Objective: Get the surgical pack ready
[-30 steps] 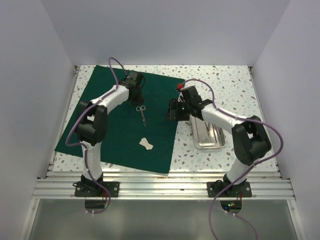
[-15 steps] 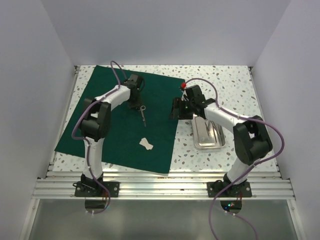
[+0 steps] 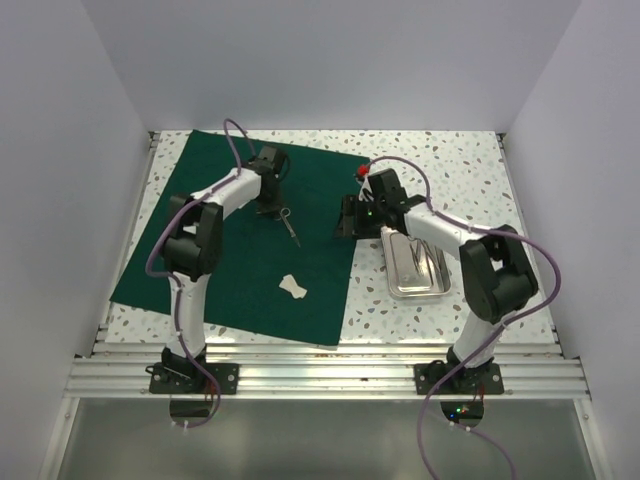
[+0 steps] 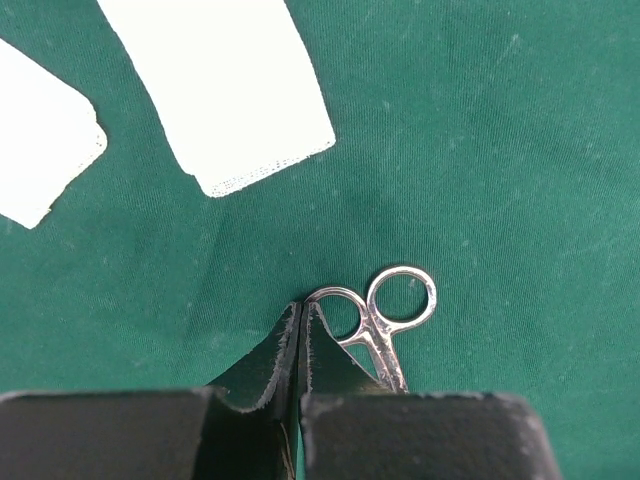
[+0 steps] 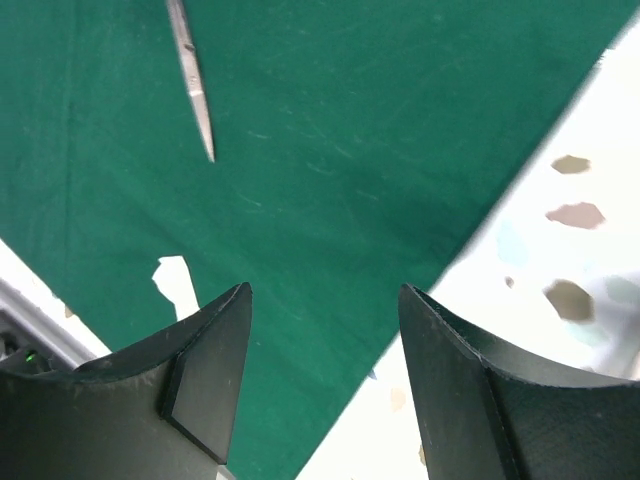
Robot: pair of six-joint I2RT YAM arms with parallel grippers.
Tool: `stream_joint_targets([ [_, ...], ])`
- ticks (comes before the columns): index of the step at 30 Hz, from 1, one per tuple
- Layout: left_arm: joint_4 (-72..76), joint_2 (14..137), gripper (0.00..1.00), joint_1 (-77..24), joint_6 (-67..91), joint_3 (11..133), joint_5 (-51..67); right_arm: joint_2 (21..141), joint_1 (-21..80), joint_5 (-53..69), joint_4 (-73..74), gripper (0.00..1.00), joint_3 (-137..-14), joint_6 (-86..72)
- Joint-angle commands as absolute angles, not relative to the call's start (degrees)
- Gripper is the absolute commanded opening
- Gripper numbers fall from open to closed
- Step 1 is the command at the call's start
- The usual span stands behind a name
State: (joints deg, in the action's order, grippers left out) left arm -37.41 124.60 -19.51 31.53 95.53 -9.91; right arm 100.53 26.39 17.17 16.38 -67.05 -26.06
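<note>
The dark green drape (image 3: 230, 270) is spread flat over the left half of the speckled table (image 3: 470, 170), and nothing is wrapped in it yet. Over its far part the left gripper (image 4: 302, 312) is set low at the cloth. Its fingers are pressed together, with the tips against the rim of one finger ring of the scissors (image 4: 385, 320); whether that rim is actually pinched cannot be told. The scissors are laid on the drape with the blades directed toward the near right. A piece of white gauze (image 3: 294, 288) is seen on the cloth, nearer the bases. At the drape's right edge the right gripper (image 5: 322, 295) is held above the cloth, its fingers well apart and nothing between them. Just to its right, the steel tray (image 3: 415, 268) is set on the bare table, off the drape.
</note>
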Motion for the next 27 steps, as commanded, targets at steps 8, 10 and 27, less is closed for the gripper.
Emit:
stream_joint_targets([
  [8, -34.54, 117.17, 0.00, -18.90, 28.91, 90.71, -5.19, 107.92, 27.68, 31.02, 6.69, 0.63, -73.56, -25.05],
  [10, -33.75, 115.93, 0.00, -18.90, 28.92, 89.22, -4.49, 109.24, 27.86, 33.04, 4.05, 0.63, -74.18, -26.18],
  [27, -31.90, 112.24, 0.11, -18.90, 29.44, 84.82, -1.93, 118.31, 30.85, 24.31, 11.02, 0.62, -84.63, -28.22],
])
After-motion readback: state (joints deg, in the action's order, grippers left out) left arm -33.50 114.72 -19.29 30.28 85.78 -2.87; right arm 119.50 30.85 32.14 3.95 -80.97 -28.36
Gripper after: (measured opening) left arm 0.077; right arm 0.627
